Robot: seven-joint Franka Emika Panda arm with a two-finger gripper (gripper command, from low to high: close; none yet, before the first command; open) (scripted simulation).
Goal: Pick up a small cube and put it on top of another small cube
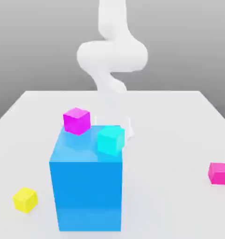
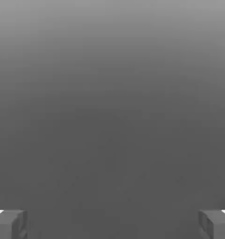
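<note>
simulated robot scene | white arm [image 1: 113, 53] | plain pale tabletop [image 1: 165, 121] | blank grey backdrop [image 1: 44, 42]

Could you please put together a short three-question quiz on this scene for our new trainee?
1. Multiple choice: which cube lies on the tabletop toward the exterior view's right?
a) yellow cube
b) hot-pink cube
c) cyan cube

2. True or false: the gripper is closed on the cyan cube.

3. Fill in the blank: the big block that stands on the table is ____ in colour.

Key:
1. b, the hot-pink cube lies there.
2. False, the gripper is open, with nothing between its fingers.
3. Blue, as the big block shows.
</note>
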